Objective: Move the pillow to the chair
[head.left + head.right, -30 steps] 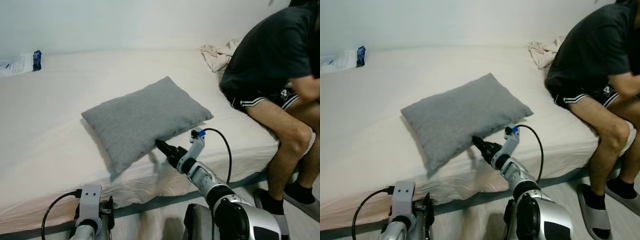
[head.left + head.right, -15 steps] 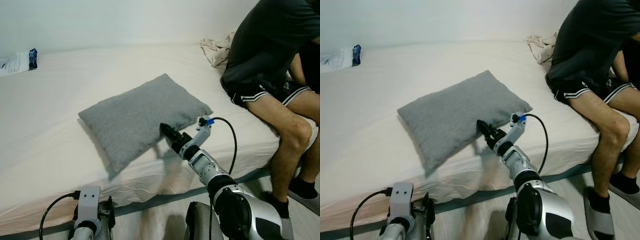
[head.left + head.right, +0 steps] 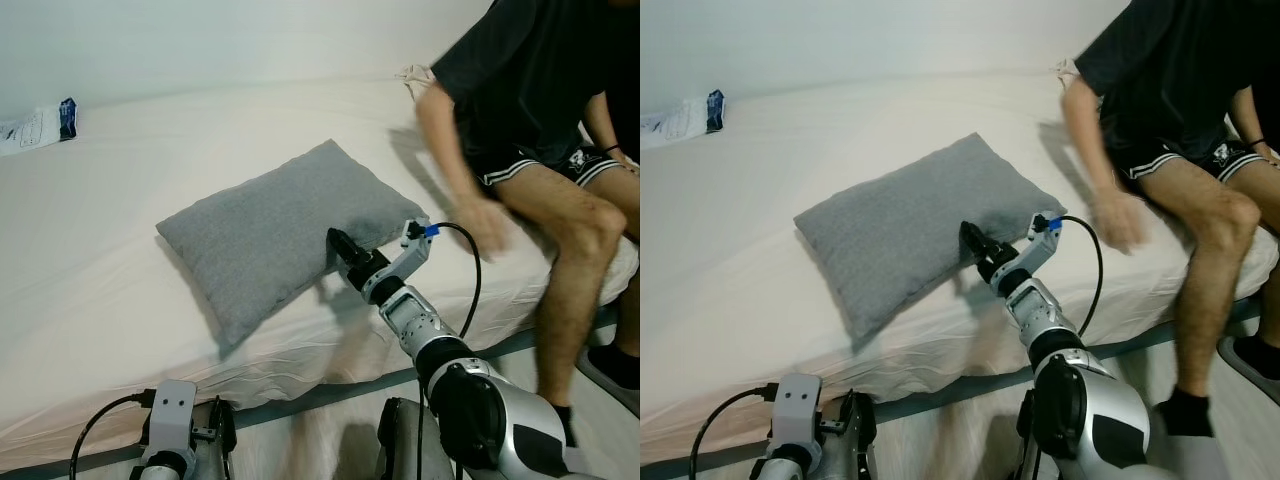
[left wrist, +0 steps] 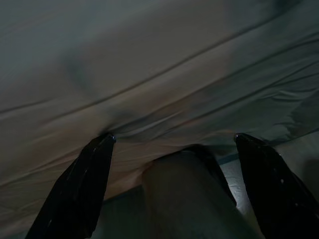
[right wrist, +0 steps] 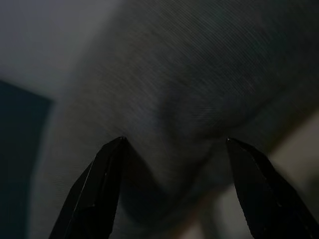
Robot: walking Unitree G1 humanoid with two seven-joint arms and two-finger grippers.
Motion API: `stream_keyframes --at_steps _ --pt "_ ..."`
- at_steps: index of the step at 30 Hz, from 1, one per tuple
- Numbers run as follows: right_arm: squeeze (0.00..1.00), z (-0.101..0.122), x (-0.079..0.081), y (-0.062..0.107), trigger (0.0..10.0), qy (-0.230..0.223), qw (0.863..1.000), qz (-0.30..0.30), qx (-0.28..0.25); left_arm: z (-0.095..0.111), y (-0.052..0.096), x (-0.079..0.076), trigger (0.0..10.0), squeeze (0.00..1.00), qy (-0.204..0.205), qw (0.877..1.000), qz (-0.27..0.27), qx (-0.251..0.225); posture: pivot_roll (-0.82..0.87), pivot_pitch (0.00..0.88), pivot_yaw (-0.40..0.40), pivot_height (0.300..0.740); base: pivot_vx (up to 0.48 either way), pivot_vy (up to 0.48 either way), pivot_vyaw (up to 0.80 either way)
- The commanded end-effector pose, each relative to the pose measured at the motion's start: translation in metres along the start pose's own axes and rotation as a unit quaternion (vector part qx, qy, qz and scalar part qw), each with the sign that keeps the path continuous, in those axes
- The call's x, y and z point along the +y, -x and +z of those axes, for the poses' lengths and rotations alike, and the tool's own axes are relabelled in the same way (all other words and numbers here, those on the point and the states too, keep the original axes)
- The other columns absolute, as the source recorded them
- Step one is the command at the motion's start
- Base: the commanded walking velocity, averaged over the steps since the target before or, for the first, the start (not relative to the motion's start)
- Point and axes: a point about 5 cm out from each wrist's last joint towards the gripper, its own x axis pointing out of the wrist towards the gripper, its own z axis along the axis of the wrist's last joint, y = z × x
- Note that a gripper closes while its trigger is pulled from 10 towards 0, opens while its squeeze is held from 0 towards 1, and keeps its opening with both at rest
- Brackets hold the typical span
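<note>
A grey pillow point(image 3: 280, 232) lies flat on the bed point(image 3: 90, 250), set at an angle, near the front edge and well apart from the wall behind. The sheet under it is cream and lightly creased.

The right hand point(image 3: 337, 241) reaches forward over the front edge of the bed and meets the pillow's near long side, near the middle of that side. In the right wrist view its two black fingers point(image 5: 94, 189) stand spread apart, with the grey cloth bulging between them; the hand is open and presses into the pillow without gripping it. A black cable with a blue plug point(image 3: 429, 228) loops off the right wrist.

The left hand point(image 4: 174, 149) hangs low beside the front of the bed, its fingers point(image 4: 79, 189) spread open around nothing, pointing at the draped sheet at the bed's side.

A person point(image 3: 540, 90) in a dark shirt and striped shorts sits on the right end of the bed, one arm stretched down, the blurred hand near the sheet just right of the robot's wrist. A crumpled cloth point(image 3: 1068, 68) lies behind the person, and a white and blue packet point(image 3: 40, 122) rests at the far left by the wall.
</note>
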Motion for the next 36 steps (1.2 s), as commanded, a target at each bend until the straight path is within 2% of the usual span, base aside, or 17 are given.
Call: stream_keyframes --at_steps 1,13,14,17,20,24,27,29,31,34,35,36 --pt "0.0 -0.016 -0.005 0.003 10.0 -0.003 0.999 -0.021 0.033 -0.03 0.022 -0.002 10.0 0.0 0.0 0.998 -0.01 0.07 0.22 0.207 -0.049 0.495 0.0 0.0 0.0" --pt "0.0 -0.022 0.009 -0.004 10.0 -0.025 0.999 -0.008 0.035 -0.032 0.024 -0.006 10.0 0.0 -0.003 0.997 -0.018 0.07 0.22 0.208 -0.044 0.495 0.0 0.0 0.0" --pt "0.0 -0.033 0.018 -0.006 10.0 -0.017 0.998 0.013 0.061 -0.032 0.024 -0.008 10.0 0.0 -0.004 0.997 -0.021 0.069 0.21 0.206 -0.038 0.495 0.0 0.0 0.0" --pt "0.0 -0.048 0.038 -0.009 10.0 -0.077 0.99 0.088 0.082 -0.031 0.024 -0.009 10.0 0.0 -0.007 0.997 -0.025 0.066 0.21 0.205 -0.037 0.495 0.0 0.0 0.0" --pt "0.0 -0.05 0.044 -0.01 10.0 -0.106 0.985 0.111 0.078 -0.031 0.024 -0.009 10.0 0.0 -0.009 0.997 -0.027 0.066 0.21 0.206 -0.037 0.495 0.0 0.0 0.0" --pt "0.0 -0.053 0.044 -0.01 10.0 -0.127 0.984 0.097 0.077 -0.03 0.023 -0.009 10.0 0.0 -0.012 0.997 -0.028 0.066 0.21 0.204 -0.038 0.495 0.0 0.0 0.0" --pt "0.0 -0.071 0.042 -0.007 10.0 -0.096 0.986 0.057 0.127 -0.03 0.024 -0.008 10.0 0.0 -0.019 0.997 -0.031 0.067 0.2 0.206 -0.041 0.495 0.0 0.0 0.0" --pt "0.0 -0.075 0.04 -0.006 10.0 -0.08 0.986 0.04 0.139 -0.031 0.024 -0.009 10.0 0.0 -0.019 0.997 -0.031 0.068 0.2 0.206 -0.043 0.495 0.0 0.0 0.0" --pt "0.0 -0.075 0.039 -0.007 10.0 -0.069 0.988 0.021 0.137 -0.032 0.025 -0.009 10.0 0.0 -0.02 0.997 -0.031 0.069 0.2 0.206 -0.049 0.495 0.0 0.0 0.0" --pt "0.0 -0.068 0.043 -0.01 10.0 -0.084 0.988 0.034 0.122 -0.032 0.026 -0.01 10.0 0.0 -0.02 0.997 -0.031 0.07 0.19 0.202 -0.051 0.495 0.0 0.0 0.0" --pt "0.0 -0.062 0.049 -0.013 1.5 -0.099 0.988 0.058 0.107 -0.033 0.026 -0.011 10.0 0.0 -0.02 0.997 -0.031 0.071 0.19 0.2 -0.053 0.495 0.0 0.0 0.0" --pt "0.0 -0.06 0.05 -0.014 0.0 -0.104 0.987 0.067 0.103 -0.033 0.026 -0.011 10.0 0.0 -0.02 0.997 -0.031 0.072 0.19 0.2 -0.053 0.495 0.0 0.0 0.0"
